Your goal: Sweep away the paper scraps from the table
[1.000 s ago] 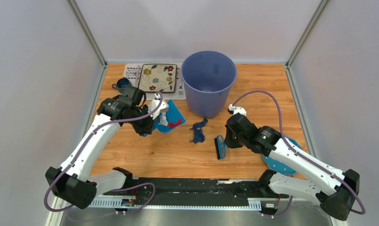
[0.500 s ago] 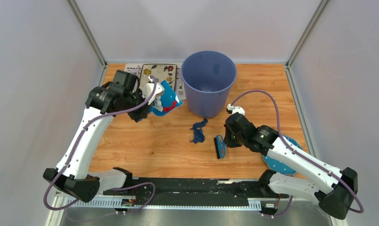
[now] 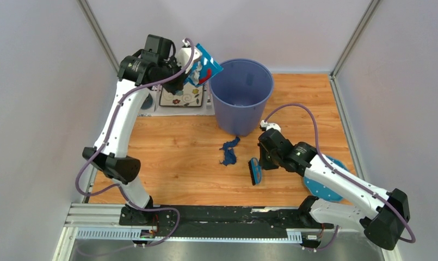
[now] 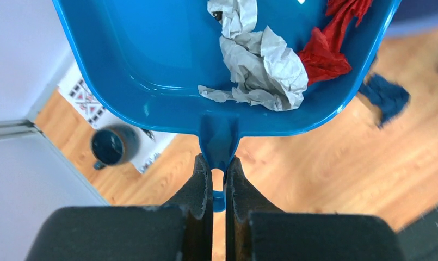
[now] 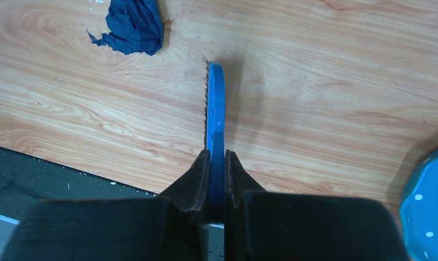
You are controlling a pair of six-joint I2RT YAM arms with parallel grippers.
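My left gripper [image 3: 187, 68] [image 4: 219, 165] is shut on the handle of a blue dustpan [image 3: 205, 63] [image 4: 151, 65], held high and tilted beside the left rim of the blue bin [image 3: 241, 97]. The pan holds crumpled silver-grey scraps [image 4: 263, 65] and a red scrap [image 4: 328, 51]. A dark blue scrap [image 3: 228, 152] [image 5: 132, 24] [image 4: 385, 95] lies on the table [image 3: 173, 163] in front of the bin. My right gripper [image 3: 261, 161] [image 5: 216, 163] is shut on a blue hand brush [image 3: 254, 171] [image 5: 215, 109], low over the table, right of that scrap.
A patterned plate on a white placemat [image 3: 185, 98] lies at the back left, with a dark mug [image 4: 110, 147] beside it. A blue polka-dot piece [image 3: 321, 187] [image 5: 429, 201] lies at the front right under my right arm.
My left arm has lifted the dustpan with its scraps up and back to the bin's left rim. The right gripper and brush have barely moved.
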